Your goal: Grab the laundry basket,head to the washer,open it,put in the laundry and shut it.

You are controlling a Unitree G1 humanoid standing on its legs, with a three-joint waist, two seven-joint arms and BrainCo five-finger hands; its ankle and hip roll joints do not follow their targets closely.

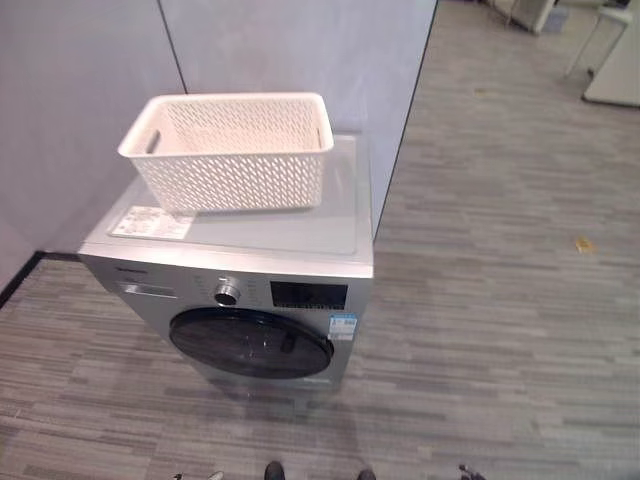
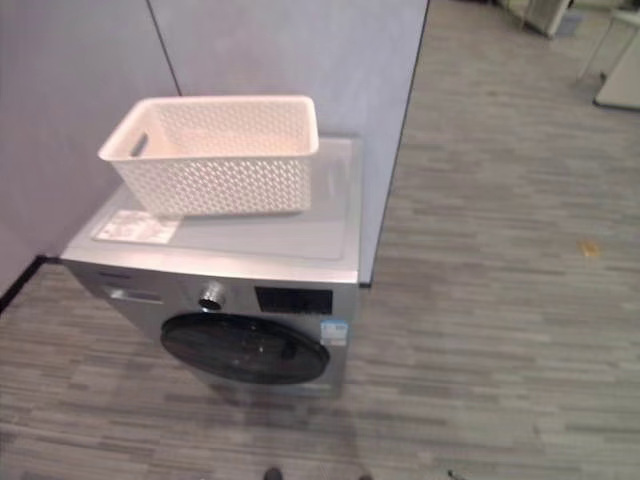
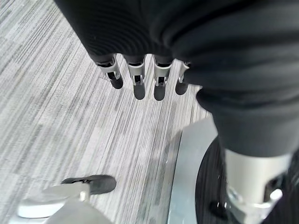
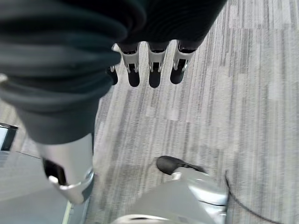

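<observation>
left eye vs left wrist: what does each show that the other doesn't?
Left eye view: the white laundry basket standing on top of the washer, the washer's dial, its round dark door shut, a grey partition wall behind.

Left wrist view: the left hand, fingers hanging relaxed over the floor and holding nothing.

Both: the grey striped floor and a part of the washer, seen in the wrist view as a silver edge with dark glass.

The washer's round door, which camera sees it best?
The left eye view: the whole dark round door faces it. The right eye view shows it whole too. The left wrist view catches a dark curved bit, probably its edge.
</observation>
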